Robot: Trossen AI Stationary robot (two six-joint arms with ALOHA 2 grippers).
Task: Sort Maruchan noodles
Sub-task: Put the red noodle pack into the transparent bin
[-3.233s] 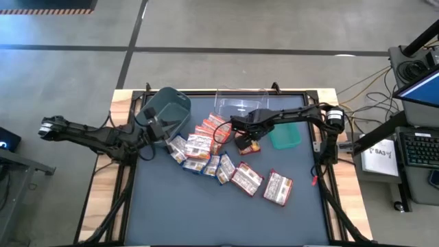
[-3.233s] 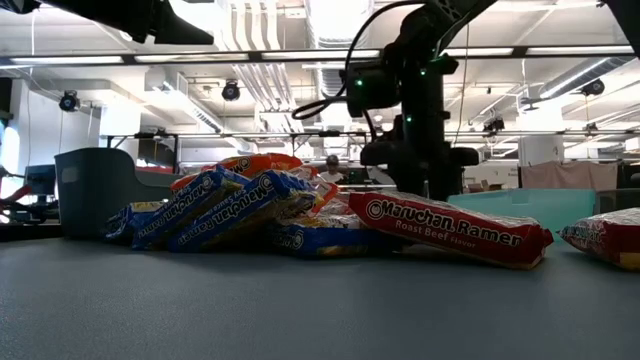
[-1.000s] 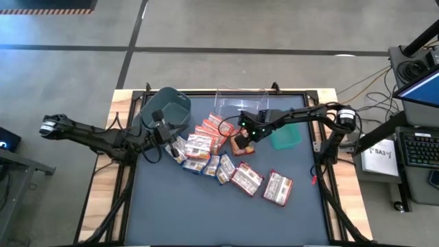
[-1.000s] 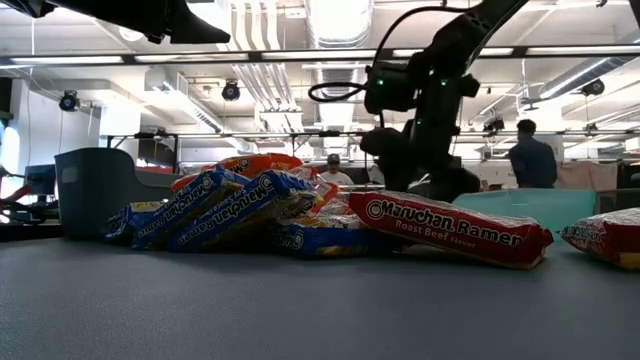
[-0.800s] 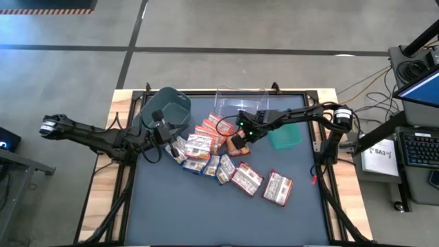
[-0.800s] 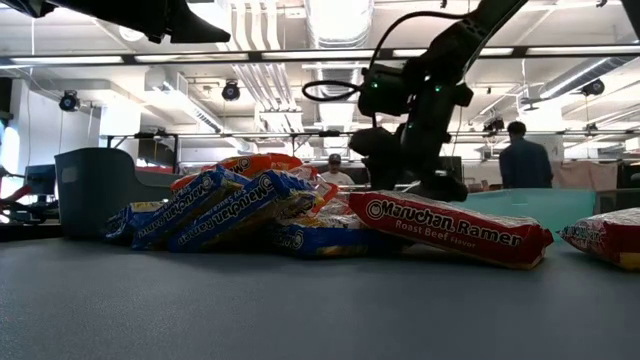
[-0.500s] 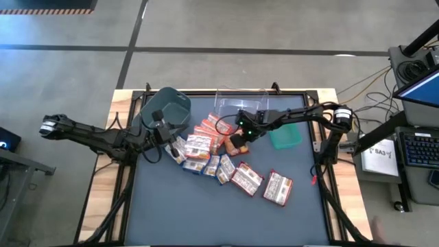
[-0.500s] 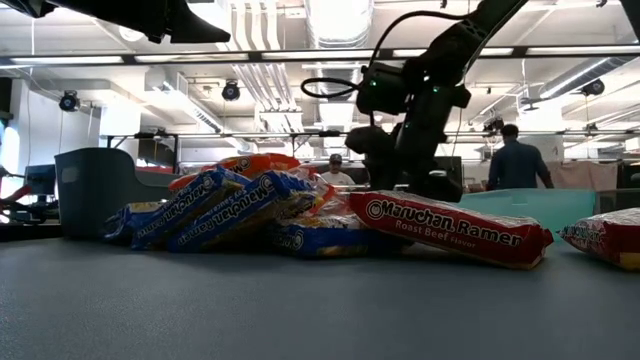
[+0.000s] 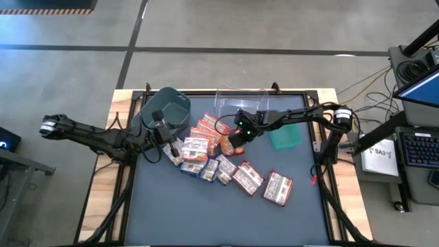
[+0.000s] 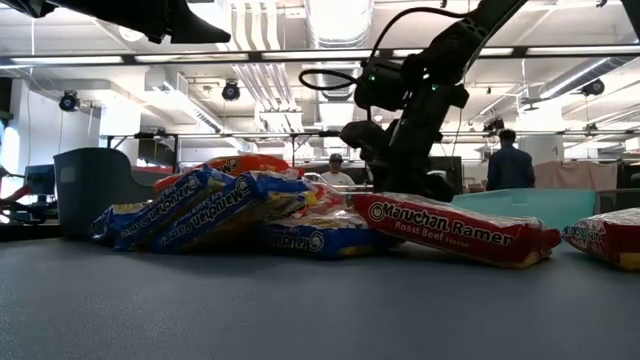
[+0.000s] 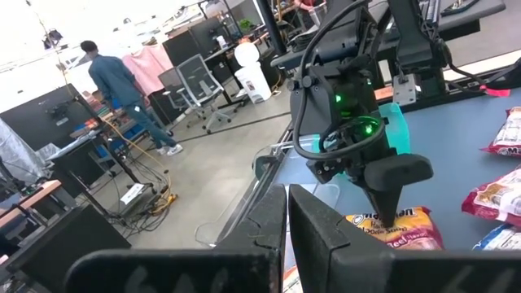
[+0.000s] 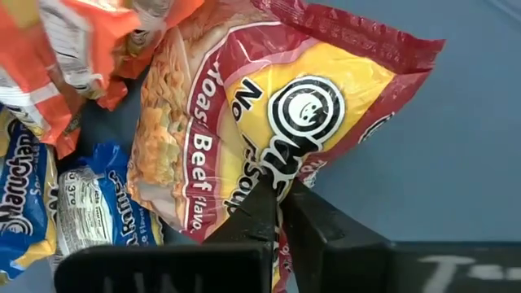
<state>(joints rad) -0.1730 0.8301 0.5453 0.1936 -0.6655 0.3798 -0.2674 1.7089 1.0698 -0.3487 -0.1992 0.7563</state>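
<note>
Several Maruchan noodles packets lie in a pile (image 9: 199, 152) mid-table, blue-and-white and orange ones overlapping. Two maroon-and-white packets (image 9: 245, 177) (image 9: 278, 187) lie flat and apart, nearer the front right. My right gripper (image 9: 233, 143) slants down onto a maroon-and-yellow Roast Beef packet (image 12: 244, 122) at the pile's right end, its fingers shut. My left gripper (image 11: 286, 203) hovers shut and holding nothing above the pile's left end, beside the grey bin (image 9: 168, 110). My right gripper has its shut fingertips (image 12: 264, 203) on the Roast Beef packet's printed face just below the round logo (image 12: 277, 172). They slant down from the table's right. Whether wrapper film is caught between them cannot be told. The packet lies on the table, one end against the pile.
A clear bin (image 9: 240, 106) stands at the far edge and a green bin (image 9: 285, 134) to its right, partly under my right arm. The grey bin stands far left. The table's nearest part (image 9: 206, 213) is bare mat. People move in the room beyond.
My right gripper has shut its open fingers onto the Roast Beef packet and edged toward the table's left. The packet has been pushed into the pile, and the pile's blue and orange packets have slid a little toward the left edge.
</note>
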